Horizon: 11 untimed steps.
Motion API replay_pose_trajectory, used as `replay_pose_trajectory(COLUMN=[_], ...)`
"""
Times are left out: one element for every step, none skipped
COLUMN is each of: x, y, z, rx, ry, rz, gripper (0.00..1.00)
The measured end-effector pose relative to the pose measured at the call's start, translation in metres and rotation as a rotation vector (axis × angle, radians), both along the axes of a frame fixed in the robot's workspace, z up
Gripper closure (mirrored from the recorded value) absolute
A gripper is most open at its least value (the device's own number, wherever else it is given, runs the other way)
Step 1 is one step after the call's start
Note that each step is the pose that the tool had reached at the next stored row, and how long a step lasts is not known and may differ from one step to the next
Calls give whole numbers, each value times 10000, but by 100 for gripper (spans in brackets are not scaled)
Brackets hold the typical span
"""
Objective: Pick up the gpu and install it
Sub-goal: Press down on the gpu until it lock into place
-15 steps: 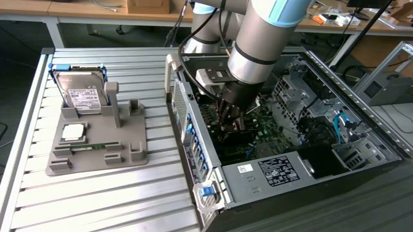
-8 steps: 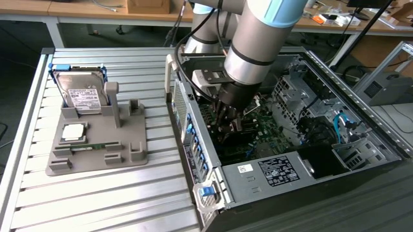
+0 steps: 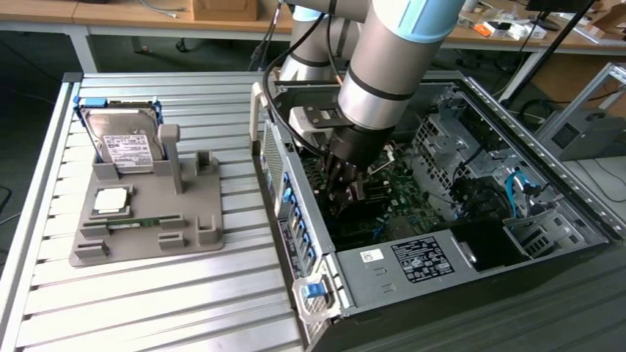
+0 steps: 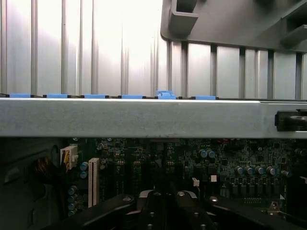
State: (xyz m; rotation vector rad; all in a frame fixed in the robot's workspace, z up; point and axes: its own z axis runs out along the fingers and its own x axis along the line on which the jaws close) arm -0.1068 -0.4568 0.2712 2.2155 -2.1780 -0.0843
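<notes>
Deep inside the computer case (image 3: 547, 220), the hand (image 3: 344, 192) is closed above the motherboard (image 4: 230, 163).

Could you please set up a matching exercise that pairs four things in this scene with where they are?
Things:
1. hard drive
2. gripper
3. memory stick
4. power supply

Places:
A. lying flat in the grey holder
B. reaching down inside the open case
C. standing upright at the holder's back
D. at the case's near end, white label facing up

Pairs: 1-C, 2-B, 3-A, 4-D
</notes>
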Motion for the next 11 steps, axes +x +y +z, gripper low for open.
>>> replay_pose_trajectory(x=[0,0,0,0,0,0,0,0,0,0,-1], y=[0,0,0,0,0,0,0,0,0,0,0], z=[-1,-2,-4,-5,-7,-7,-7,-9,-11,-15,-19], rx=[-2,-3,-2,-1,1,1,0,-1,0,-1,0], ry=[2,2,1,1,0,0,0,1,0,0,0], rz=[5,8,9,11,13,15,17,18,19,20,20], gripper=[90,90,90,90,90,90,90,90,90,90,90])
